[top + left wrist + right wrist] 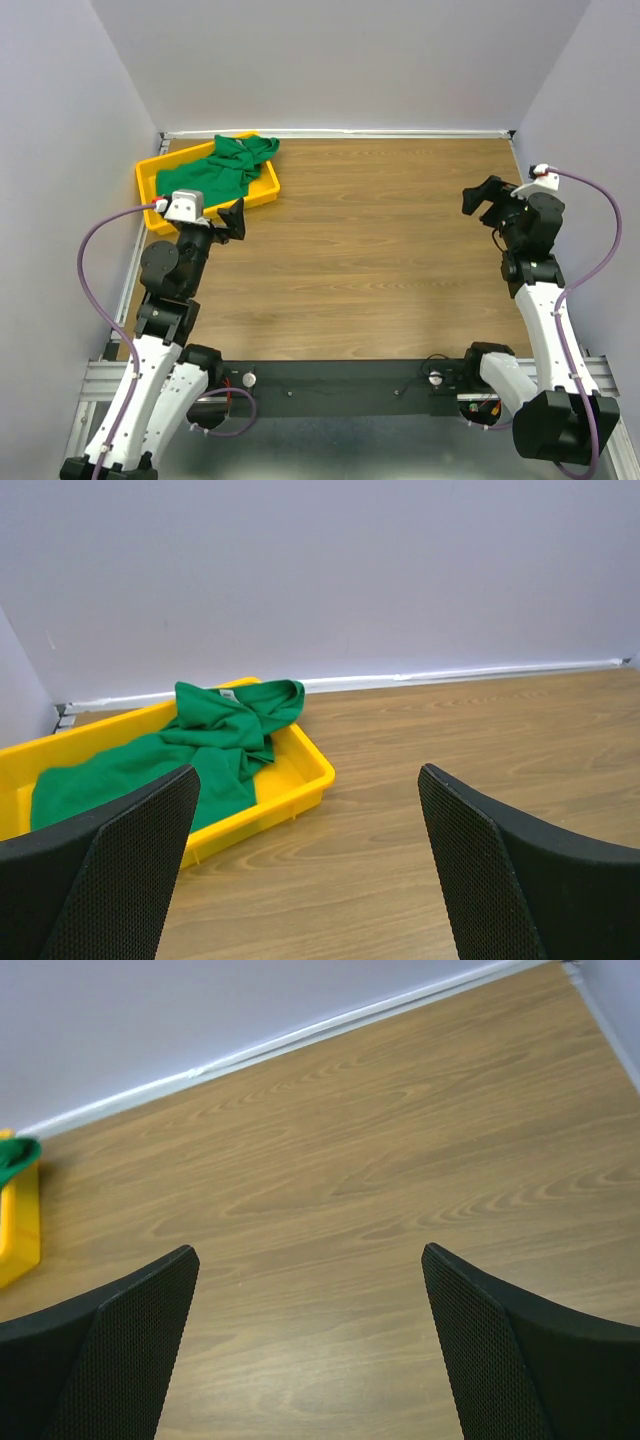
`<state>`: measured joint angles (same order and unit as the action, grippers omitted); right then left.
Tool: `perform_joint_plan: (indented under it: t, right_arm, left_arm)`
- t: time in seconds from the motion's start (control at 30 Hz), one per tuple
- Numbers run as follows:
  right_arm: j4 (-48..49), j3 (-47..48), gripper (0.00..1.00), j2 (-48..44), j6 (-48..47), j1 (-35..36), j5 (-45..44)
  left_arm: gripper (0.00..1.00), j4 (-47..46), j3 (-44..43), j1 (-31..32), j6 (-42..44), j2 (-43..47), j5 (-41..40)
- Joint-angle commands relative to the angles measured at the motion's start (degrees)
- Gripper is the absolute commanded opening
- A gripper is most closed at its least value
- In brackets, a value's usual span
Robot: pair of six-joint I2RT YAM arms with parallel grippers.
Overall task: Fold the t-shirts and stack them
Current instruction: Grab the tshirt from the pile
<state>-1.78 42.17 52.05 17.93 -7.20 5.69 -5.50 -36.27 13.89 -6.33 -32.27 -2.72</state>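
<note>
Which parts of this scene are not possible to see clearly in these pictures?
Left wrist view: a finger of the left pincer hides the near end of the yellow tray and green t-shirt.
Right wrist view: the left edge cuts off tray and t-shirt.
Top view: the cloth is crumpled; one garment or several, I cannot tell.

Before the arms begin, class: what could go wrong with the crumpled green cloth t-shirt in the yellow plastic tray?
The green cloth t-shirt is bunched, so the left gripper may pinch several layers. It drapes over the far rim of the yellow plastic tray; lifting could drag it. The right gripper sits far across the table: a long reach.
</note>
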Motion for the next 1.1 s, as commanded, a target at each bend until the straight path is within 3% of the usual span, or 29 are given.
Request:
perform_joint_plan:
  t: [0.0,0.17,0.33,0.43,0.67,0.77,1.07]
  right_arm:
    - [-0.16,1.07,1.00,0.24,-4.54,-0.09,9.98]
    - [0.38,-0.95,1.00,0.16,-16.42,-0.09,28.30]
    - [-0.94,-2.09,1.00,-1.25,-20.74,0.17,30.78]
    - [-2.00,-3.23,1.00,-1.43,-25.66,0.35,39.81]
    - [-2.70,-3.24,1.00,-2.04,-24.61,0.43,41.59]
    - [-2.97,-3.32,1.00,-1.95,-24.61,0.43,42.99]
    - [-3.23,-3.50,1.00,-2.83,-24.88,0.43,45.19]
  left_arm:
    - [0.98,-1.01,-1.70,-2.45,-0.79,-1.56,4.46]
    - [0.98,-2.41,-1.87,-8.60,-3.77,-6.04,11.76]
    - [0.98,-5.13,-2.22,-15.03,-8.78,-13.16,16.16]
    - [0.98,-5.58,-3.63,-18.01,-10.81,-18.68,17.39]
    - [0.98,-5.84,-11.44,-18.99,-9.23,-32.40,11.60]
    - [0.98,-5.84,-17.15,-19.07,-9.93,-41.71,10.54]
    - [0.83,2.41,-45.95,-18.99,-15.73,-70.10,11.42]
